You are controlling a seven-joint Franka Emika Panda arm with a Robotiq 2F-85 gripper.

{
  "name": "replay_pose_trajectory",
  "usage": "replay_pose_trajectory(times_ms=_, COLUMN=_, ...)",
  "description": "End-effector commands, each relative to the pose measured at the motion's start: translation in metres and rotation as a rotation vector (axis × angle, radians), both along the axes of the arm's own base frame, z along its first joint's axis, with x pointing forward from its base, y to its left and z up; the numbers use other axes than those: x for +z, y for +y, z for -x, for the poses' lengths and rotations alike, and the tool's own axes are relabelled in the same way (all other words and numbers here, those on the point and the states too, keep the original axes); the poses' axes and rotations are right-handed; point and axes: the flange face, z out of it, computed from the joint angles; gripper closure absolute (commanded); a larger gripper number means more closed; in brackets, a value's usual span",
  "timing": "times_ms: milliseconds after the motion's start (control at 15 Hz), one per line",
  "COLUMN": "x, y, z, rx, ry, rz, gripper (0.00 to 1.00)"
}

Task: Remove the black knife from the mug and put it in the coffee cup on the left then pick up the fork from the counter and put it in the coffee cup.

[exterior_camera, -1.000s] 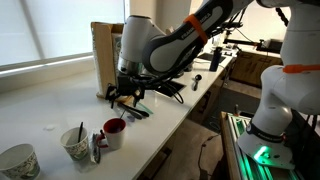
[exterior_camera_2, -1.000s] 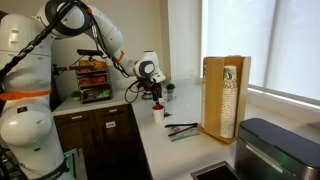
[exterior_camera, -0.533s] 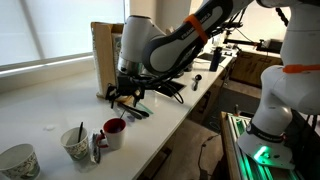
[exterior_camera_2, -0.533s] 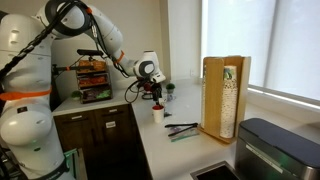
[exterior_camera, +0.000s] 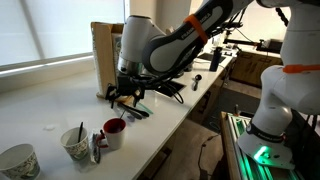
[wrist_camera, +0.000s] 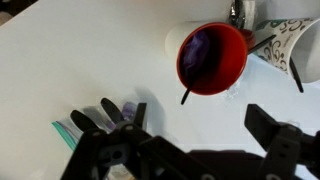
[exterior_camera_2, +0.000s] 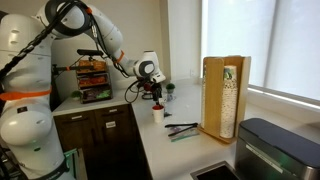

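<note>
White desk [wrist_camera: 70,60] lies under your gripper [wrist_camera: 188,148], spread wide and empty: advance to the mug [wrist_camera: 212,58] just ahead and squarely straddle the thin dark knife [wrist_camera: 185,96] at its rim.

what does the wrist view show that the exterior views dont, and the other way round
Closer in the wrist view: the mug from above, its red inside with a purplish patch and a thin dark handle crossing its rim. Only an exterior view: the arm, a wider patterned cup and a wooden cup holder. Both: the mug, the coffee cup holding a dark utensil, loose utensils on the counter, and the open gripper.
</note>
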Motion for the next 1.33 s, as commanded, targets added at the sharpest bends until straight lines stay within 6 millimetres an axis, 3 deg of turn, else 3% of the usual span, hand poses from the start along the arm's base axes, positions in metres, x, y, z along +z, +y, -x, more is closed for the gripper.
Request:
replay_pose_trajectory(times_ms=0, x=0.001, y=-0.001, z=0.000, rx=0.001, ry=0.001, rz=-0.001, gripper=0.00)
replay_pose_trajectory(times_ms=667, x=-0.019, y=0.002, z=-0.006, rx=-0.025, ry=-0.024, rz=-0.046, gripper=0.00)
replay_pose_trajectory(times_ms=733, x=-0.020, y=0.002, z=-0.006, rx=-0.025, ry=-0.022, rz=-0.047, gripper=0.08)
replay_pose_trajectory(times_ms=800, x=-0.021, y=0.002, z=-0.006, rx=-0.025, ry=-0.018, rz=-0.047, gripper=0.26)
replay_pose_trajectory(times_ms=1267, x=-0.027, y=0.003, z=-0.007, rx=-0.025, ry=-0.010, rz=-0.045, gripper=0.81)
